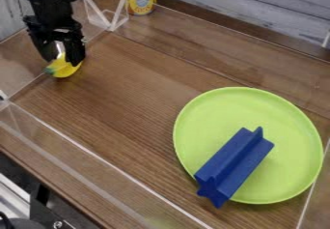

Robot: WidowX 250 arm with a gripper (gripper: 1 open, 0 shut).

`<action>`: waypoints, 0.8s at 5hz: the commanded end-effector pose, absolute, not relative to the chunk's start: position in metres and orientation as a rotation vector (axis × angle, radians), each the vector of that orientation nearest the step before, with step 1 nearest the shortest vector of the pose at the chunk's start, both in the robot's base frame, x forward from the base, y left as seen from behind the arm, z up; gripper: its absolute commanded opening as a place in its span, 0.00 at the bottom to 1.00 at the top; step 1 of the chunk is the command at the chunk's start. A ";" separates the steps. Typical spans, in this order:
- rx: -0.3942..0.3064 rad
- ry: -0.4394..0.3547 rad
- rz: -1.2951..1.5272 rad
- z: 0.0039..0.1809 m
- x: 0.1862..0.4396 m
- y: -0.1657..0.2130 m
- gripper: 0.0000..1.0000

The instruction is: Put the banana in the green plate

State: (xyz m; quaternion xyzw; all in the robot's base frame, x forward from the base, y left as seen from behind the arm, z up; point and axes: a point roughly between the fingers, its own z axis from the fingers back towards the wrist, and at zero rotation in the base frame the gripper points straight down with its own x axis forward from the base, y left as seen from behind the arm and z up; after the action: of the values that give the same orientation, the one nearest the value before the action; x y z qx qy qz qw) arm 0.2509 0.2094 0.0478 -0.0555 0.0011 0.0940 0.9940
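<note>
Claw (60,58) straddles the banana (62,69); bare wood separates it from the plate (287,122).

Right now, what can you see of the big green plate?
The green plate is large, round and bright lime green, with a smooth, plastic-looking surface and a shallow rim. It sits flat on the brown wooden table, over on the right side of the picture. A blue block leans across its lower left part, one end reaching over the rim. The banana isn't on it.
</note>
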 end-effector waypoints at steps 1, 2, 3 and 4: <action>-0.098 -0.029 0.209 0.063 0.258 0.217 1.00; -0.114 -0.018 0.223 0.063 0.258 0.216 1.00; -0.126 -0.007 0.234 0.064 0.258 0.217 1.00; -0.139 0.000 0.245 0.064 0.258 0.217 1.00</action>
State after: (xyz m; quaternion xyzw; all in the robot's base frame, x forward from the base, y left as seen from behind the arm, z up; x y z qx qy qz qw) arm 0.2543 0.2081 0.0505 -0.0836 0.0212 0.1179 0.9893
